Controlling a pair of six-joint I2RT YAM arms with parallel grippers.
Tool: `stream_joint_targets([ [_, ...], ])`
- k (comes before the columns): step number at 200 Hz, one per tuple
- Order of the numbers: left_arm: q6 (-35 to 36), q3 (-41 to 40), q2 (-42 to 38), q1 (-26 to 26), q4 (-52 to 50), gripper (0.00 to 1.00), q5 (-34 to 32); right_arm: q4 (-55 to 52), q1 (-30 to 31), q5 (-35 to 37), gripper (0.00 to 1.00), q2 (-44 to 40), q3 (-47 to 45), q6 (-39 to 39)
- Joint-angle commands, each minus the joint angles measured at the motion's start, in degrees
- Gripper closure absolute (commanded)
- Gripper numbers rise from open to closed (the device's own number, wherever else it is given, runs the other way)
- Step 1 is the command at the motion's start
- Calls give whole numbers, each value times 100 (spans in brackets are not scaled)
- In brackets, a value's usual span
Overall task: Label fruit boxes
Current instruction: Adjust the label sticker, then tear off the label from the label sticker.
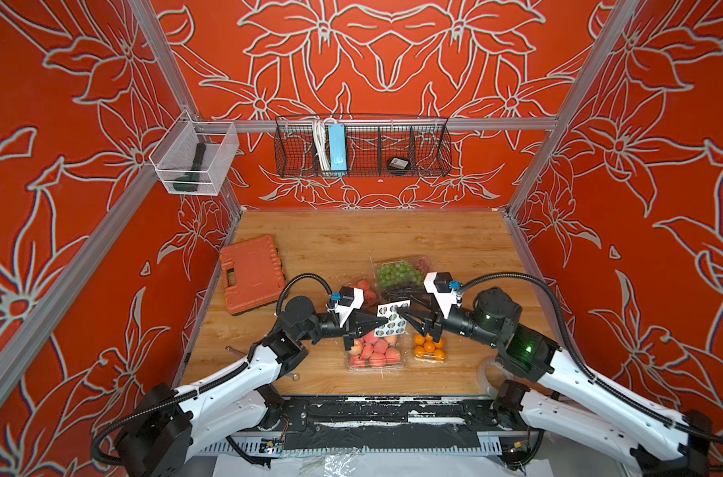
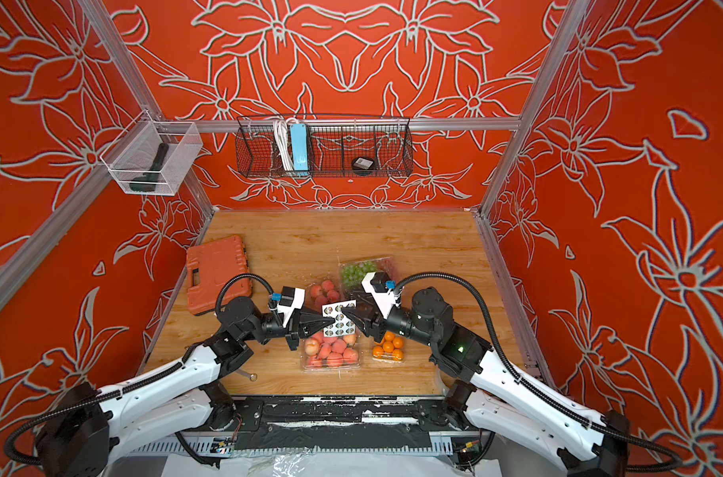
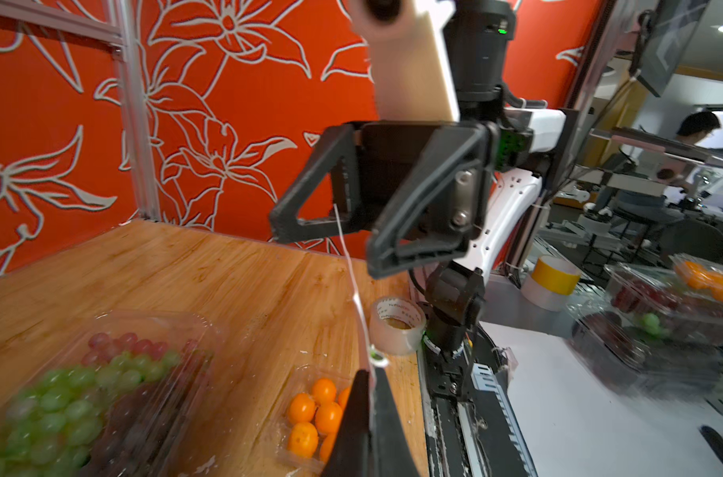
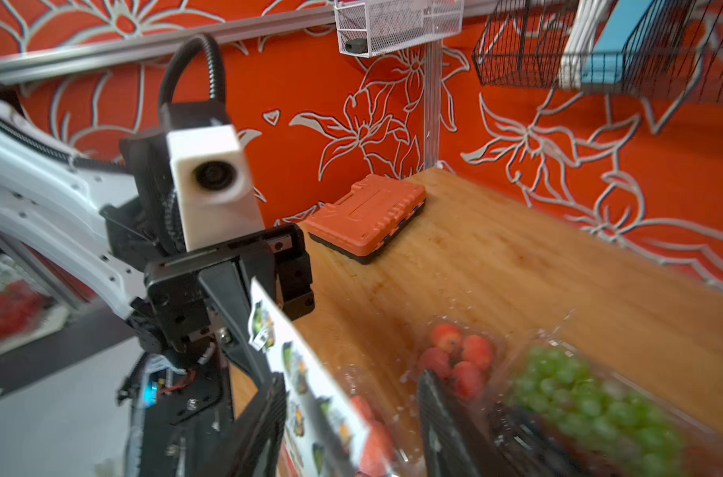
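Note:
A white sheet of round stickers (image 1: 391,319) (image 2: 338,320) hangs above the large peach box (image 1: 374,351). My left gripper (image 1: 386,323) (image 3: 370,380) is shut on its left edge. My right gripper (image 1: 399,309) (image 4: 351,396) stands open from the right, jaws straddling the sheet (image 4: 310,384), which lies close to one finger (image 4: 269,413). The small peach box (image 1: 364,289) and the grape box (image 1: 401,274) sit behind the grippers. The orange box (image 1: 429,349) (image 3: 314,417) is below the right gripper. In the left wrist view the sheet (image 3: 353,289) shows edge-on.
An orange tool case (image 1: 252,274) lies at the table's left edge. A roll of clear tape (image 3: 397,326) sits near the front right corner. A metal wrench (image 1: 296,376) lies at the front left. A wire basket (image 1: 362,146) and a mesh bin (image 1: 194,159) hang on the walls.

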Motion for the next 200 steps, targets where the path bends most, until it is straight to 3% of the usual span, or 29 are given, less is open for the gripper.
stream_joint_targets([
  [1,-227,237,7,-10,-416,100,-581,-226,489,1173,48,72,264,-954],
  [42,-241,398,24,-10,-760,100,-827,158,1241,1830,47,574,371,-1867],
  [66,-212,368,-37,-10,-827,100,-907,342,1338,2260,47,734,429,-2047],
  [91,-183,391,-17,5,-1025,100,-1258,354,1338,2971,41,520,399,-2059],
  [112,-273,491,92,110,-1139,100,-1265,201,1338,2870,40,137,314,-2022],
  [132,-274,463,267,121,-1012,100,-1068,114,1336,2062,45,-65,194,-2129],
  [150,-279,414,197,122,-921,100,-863,-8,1336,1416,58,148,299,-2205],
  [200,-194,315,-41,122,-864,100,-654,191,1339,1099,69,883,599,-2338],
])
